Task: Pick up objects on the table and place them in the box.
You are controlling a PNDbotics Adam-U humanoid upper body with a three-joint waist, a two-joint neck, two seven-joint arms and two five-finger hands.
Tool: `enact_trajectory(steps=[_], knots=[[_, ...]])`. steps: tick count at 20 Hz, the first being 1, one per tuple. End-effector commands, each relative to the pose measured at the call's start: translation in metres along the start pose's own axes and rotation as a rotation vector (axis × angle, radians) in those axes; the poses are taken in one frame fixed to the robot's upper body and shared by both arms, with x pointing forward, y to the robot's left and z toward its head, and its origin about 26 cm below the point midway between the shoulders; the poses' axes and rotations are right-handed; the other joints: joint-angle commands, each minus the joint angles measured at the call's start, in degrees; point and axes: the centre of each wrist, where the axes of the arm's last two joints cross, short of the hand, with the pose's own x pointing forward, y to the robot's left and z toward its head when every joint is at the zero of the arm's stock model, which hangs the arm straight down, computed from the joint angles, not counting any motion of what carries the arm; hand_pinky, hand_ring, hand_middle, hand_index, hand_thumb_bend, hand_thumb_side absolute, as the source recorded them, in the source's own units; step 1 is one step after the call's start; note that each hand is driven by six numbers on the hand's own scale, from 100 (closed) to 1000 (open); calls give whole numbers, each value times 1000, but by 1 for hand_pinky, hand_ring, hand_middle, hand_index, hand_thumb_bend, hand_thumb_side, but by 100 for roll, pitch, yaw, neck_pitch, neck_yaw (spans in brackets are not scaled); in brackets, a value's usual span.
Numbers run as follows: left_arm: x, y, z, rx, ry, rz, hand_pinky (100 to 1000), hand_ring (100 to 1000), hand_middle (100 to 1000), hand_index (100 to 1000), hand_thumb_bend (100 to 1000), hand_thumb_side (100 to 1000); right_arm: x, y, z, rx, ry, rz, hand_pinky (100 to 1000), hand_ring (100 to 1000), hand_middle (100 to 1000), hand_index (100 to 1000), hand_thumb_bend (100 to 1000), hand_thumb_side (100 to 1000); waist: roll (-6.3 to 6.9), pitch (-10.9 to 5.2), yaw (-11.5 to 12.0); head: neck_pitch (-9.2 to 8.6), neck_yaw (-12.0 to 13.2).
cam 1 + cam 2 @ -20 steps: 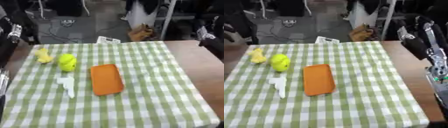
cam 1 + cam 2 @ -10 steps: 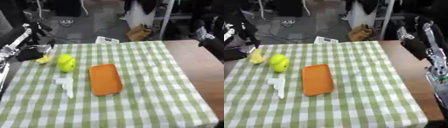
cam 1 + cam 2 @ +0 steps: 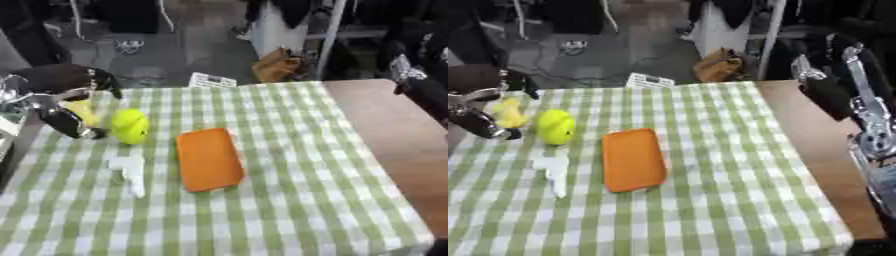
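Near table's left edge, left eye view: left hand (image 3: pixel 61 102), fingers spread, nothing held, beside small yellow object (image 3: pixel 83 112); green-yellow ball (image 3: pixel 130 126), white piece (image 3: pixel 129 169), orange tray (image 3: pixel 208 159) untouched. Right eye view: right hand (image 3: pixel 826 82) off right edge, finger state unclear. No box visible; nothing placed.

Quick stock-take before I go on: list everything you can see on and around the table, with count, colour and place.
Tablecloth: one, green and white check, covering most of the table.
Table: one, brown, bare strip on the right.
Orange flat object: one, orange, centre of the cloth.
Yellow-green object: one, yellow-green, rounded, left of the orange one.
Yellow object: one, yellow, far left, by the left hand.
White object: one, white, near left, below the yellow-green one.
Slotted object: one, white, beyond the far edge.
Left hand: one, black and silver, far left, over the yellow object.
Right arm: one, black and silver, right edge.
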Motion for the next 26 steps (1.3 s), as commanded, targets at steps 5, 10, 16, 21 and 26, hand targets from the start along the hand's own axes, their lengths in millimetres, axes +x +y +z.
enact_trajectory(steps=[5, 10, 16, 21, 26], knots=[[-5, -10, -26, -164, -154, -113, 884, 936, 922, 892, 687, 291, 7, -8, -5, -2, -34, 21, 352, 558, 584, 819, 271, 640, -26, -95, -18, 28, -12], [-2, -29, -34, -97, -207, -124, 873, 924, 913, 895, 803, 378, 7, -8, -5, -3, -35, 20, 352, 558, 584, 819, 271, 640, -25, -86, -32, 28, -34], [3, -56, -40, -80, -220, -164, 878, 925, 901, 885, 892, 430, 7, -8, -5, -3, -35, 20, 353, 558, 585, 819, 273, 640, -30, -88, -28, 28, -43], [3, -72, -46, -129, -248, -201, 881, 927, 900, 882, 879, 414, 7, -8, -5, -2, -35, 20, 352, 557, 584, 819, 273, 640, -37, -90, -15, 28, -41], [3, -73, -52, -149, -277, -230, 889, 929, 885, 868, 792, 321, 7, -8, -5, 0, -34, 19, 352, 558, 584, 820, 274, 641, -39, -87, -24, 28, -31]])
